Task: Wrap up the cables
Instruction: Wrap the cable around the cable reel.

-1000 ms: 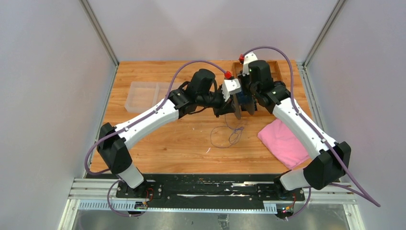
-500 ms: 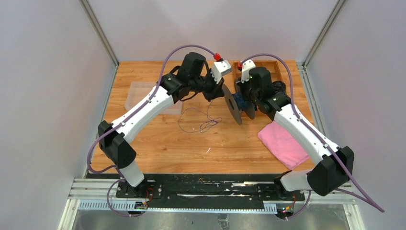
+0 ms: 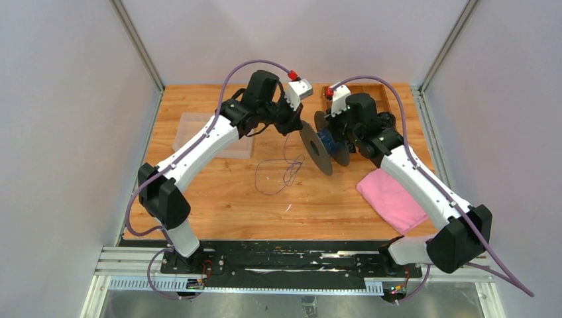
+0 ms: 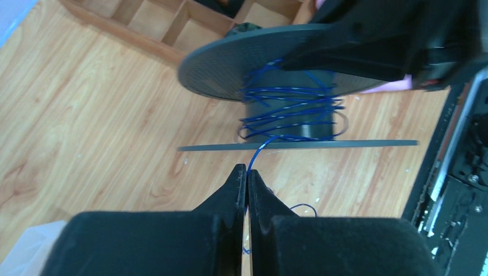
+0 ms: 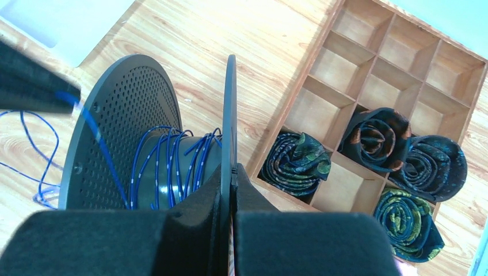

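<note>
Our left gripper (image 4: 247, 173) is pressed fully together. Its two black fingertips pinch a thin blue cable (image 4: 282, 105), which comes out between them. From that pinch the strand rises a short way to a dark grey spool (image 4: 299, 54), where several uneven turns of it are wound around the core between the two round flanges.

Our right gripper (image 5: 230, 170) is also clamped tight, its fingers closed on the thin edge of one flange. The other flange is dotted with small holes and faces the left gripper.

From above, we see the spool (image 3: 317, 147) held on edge between the two arms, toward the back of the wooden table (image 3: 219, 205). We cannot tell whether it touches the tabletop. The rest of the cable hangs down from the left gripper and lies in a few loose, limp loops (image 3: 290, 176) on the bare wood, to the left of the spool and in front of it.

Behind the spool sits a wooden compartment tray (image 5: 322, 54). Four of its compartments each hold a rolled patterned necktie (image 5: 296, 156). A pink cloth (image 3: 392, 197) lies flat under the right arm. A clear plastic container (image 3: 199, 132) sits at the far left, close to the cable.
</note>
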Tool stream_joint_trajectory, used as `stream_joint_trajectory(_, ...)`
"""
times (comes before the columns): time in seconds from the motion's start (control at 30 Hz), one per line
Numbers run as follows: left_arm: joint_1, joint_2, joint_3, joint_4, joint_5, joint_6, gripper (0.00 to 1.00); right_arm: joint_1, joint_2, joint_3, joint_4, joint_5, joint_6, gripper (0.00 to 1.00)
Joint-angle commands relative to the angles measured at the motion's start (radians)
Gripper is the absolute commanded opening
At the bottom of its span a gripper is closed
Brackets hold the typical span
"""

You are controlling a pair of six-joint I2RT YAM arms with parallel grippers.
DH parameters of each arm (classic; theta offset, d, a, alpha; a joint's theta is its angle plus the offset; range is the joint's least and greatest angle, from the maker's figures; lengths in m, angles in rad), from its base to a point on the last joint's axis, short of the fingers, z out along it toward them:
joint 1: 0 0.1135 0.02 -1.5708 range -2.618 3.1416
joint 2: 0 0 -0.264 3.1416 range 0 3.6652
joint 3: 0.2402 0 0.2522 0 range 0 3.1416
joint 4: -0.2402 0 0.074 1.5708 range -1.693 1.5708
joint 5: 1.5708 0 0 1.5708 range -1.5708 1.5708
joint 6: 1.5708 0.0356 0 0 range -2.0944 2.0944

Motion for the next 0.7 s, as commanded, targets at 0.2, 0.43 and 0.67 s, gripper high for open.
stream_joint_trajectory(0.2,0.092,0.031,0.026,-0.030,-0.076,0.045,0.03,-0.005,-0.073,-0.005,0.050,-0.123,-0.020,0.01)
stream_joint_trajectory(0.43,0.134,0.027,-0.041,0.020,-0.080,0.045,0.03,-0.038,-0.077,0.051,0.022,-0.197,0.033,0.01)
stream_joint_trajectory(0.67,0.161,0.026,-0.087,0.070,-0.088,0.042,0.09,-0.043,-0.071,0.105,-0.007,-0.219,0.052,0.01)
